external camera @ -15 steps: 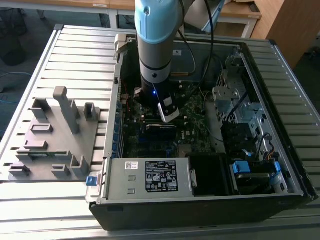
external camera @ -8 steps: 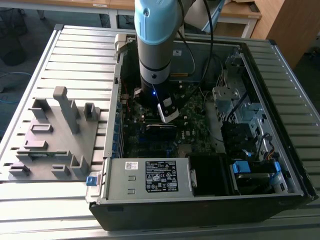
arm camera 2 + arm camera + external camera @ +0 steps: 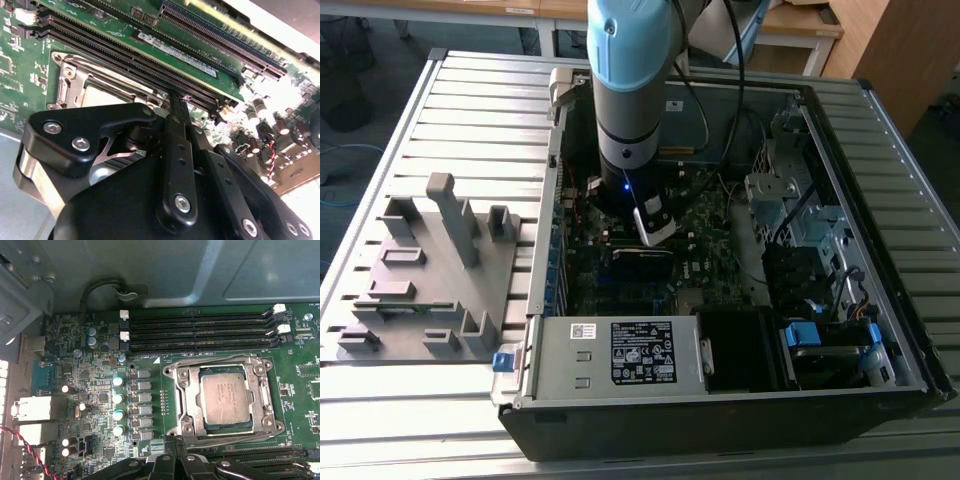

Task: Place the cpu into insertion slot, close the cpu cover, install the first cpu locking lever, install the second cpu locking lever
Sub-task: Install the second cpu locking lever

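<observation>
1. Risk at this stage, to my eye, lies in the tight quarters: the gripper (image 3: 175,460) hangs low inside the open computer case (image 3: 880,330), just beside the insertion slot (image 3: 172,390), and any sideways drift could knock the memory slots (image 3: 200,330) flanking the socket or scrape the green motherboard (image 3: 95,385).
2. A second hazard is the wire levers (image 3: 220,360) around the socket: a finger catching one off-line might bend it or leave it unlatched.
3. Cpu (image 3: 225,397) sits flat in the insertion slot, framed by the cpu cover (image 3: 267,400), which looks lowered over it.
4. Relative to the socket, the claw's black linkage stands at the socket's edge, not over the chip.
5. Fingers look drawn together on nothing.
</observation>
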### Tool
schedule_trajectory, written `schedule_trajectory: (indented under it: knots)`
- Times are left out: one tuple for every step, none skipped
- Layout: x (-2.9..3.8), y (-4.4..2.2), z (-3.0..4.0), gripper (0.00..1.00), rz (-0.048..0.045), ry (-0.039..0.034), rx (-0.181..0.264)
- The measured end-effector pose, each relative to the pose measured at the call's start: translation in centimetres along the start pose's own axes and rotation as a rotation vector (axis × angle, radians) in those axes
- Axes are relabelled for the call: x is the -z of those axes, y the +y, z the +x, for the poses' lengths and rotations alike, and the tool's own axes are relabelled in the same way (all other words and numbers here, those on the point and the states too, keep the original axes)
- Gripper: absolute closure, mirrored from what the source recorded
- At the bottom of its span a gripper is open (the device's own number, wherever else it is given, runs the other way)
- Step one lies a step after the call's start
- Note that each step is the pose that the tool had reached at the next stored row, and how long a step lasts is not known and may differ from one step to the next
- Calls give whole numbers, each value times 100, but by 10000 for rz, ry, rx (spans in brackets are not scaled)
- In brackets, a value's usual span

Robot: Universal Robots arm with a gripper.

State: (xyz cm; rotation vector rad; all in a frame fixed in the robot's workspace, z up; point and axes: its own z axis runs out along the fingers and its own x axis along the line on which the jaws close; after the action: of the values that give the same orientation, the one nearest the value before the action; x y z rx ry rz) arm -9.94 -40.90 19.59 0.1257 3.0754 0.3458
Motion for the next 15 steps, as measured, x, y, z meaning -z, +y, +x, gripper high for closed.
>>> schedule_trajectory:
  knots:
    - [-2,3,2,90,-1,0,0]
    - [-4,5,4,90,-1,1,0]
    - [-6,8,5,90,-3,1,0]
    - [-9,11,7,90,-6,2,-1]
    - [-12,15,8,90,-9,2,-1]
    - [-15,18,9,90,-15,2,-2]
    - [-19,21,10,90,-22,2,-1]
    - [-21,22,10,90,-29,3,-1]
    - [-24,24,11,90,-36,3,-1]
    - [-26,25,12,90,-42,5,-2]
    - [-29,25,14,90,-54,6,-3]
    - [-33,25,15,90,-66,6,-3]
    - [-36,24,18,90,-77,6,-5]
    - [-40,24,22,90,-86,6,-6]
    - [-43,23,26,90,-93,7,-6]
